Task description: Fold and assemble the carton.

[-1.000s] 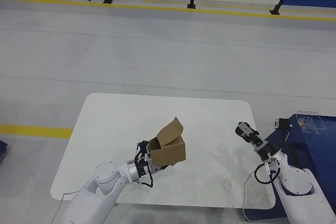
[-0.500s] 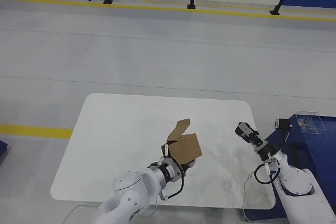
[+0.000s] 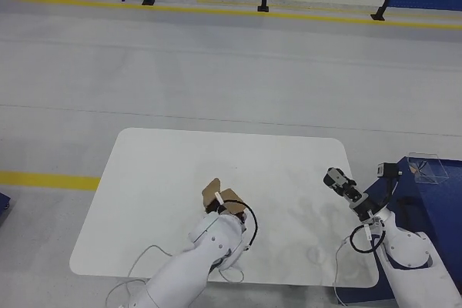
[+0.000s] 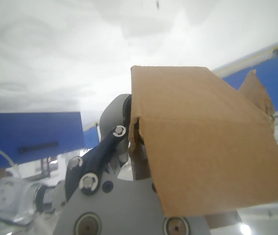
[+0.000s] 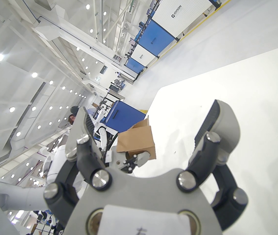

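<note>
- Top view: the left arm's wrist lies over the near middle of the white table (image 3: pixel 292 154). The brown box (image 3: pixel 215 194) pokes out from under the wrist, on its far side.
- The left gripper (image 4: pixel 129 125) is clamped on the box. In the left wrist view one grey finger (image 4: pixel 114 121) presses on the outside of a box wall, right at a torn corner. Its partner is hidden behind the cardboard.
- Most of the box lies beside that finger and back over the gripper's palm, with two plain brown faces meeting along a crease.
- A loose flap (image 4: pixel 254 91) with a ragged edge stands up at the box's end farthest from the finger.
- In the right wrist view the box sits above the left gripper's fingers. It looks lifted off the tabletop, though the gap itself is hard to judge.
- The right gripper (image 3: pixel 335 179) is over the table's right edge, with its fingers (image 5: pixel 217 123) spread wide apart and nothing between them.
- The box is well beyond the right gripper's fingertips and seen through the gap between them.
- A blue cabinet (image 3: pixel 446 192) stands just beside the table, behind the right gripper.
</note>
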